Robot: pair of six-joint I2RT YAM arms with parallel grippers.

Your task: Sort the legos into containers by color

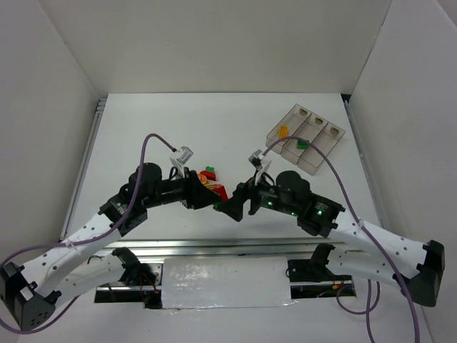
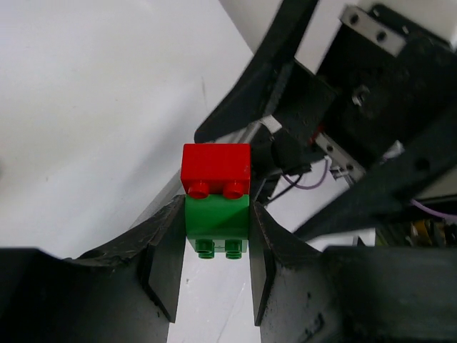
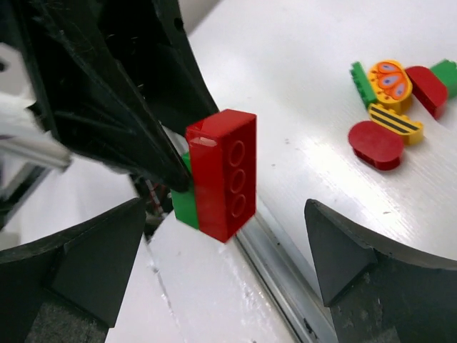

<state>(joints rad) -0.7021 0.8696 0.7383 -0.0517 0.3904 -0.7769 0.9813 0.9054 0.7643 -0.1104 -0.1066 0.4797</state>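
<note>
Sorting has barely begun. On the table [image 1: 143, 128], the tray [image 1: 323, 148] sits at about 2 o'clock. An orange piece [image 1: 283, 131] lies in its left compartment and a green piece [image 1: 303, 144] in the middle one. I can make out no brick in the right one.

Most of the legos are outside the tray. A loose pile [image 3: 393, 107] of red, green and yellow-orange pieces lies near the table's centre, at 12 o'clock from the two grippers.

The left gripper [image 2: 216, 223] pinches a green brick [image 2: 217, 214] by its sides. A red brick [image 2: 216, 168] is stuck onto it, so the pair is held off the table as one unit. The right gripper [image 3: 225, 251] faces it at 3 o'clock, fingers spread wide on either side of the red brick and not touching it.

By my reading, the step in hand is pulling this pair apart. After that each half must go to its colour, and then the pile follows. Red has no piece placed yet.
</note>
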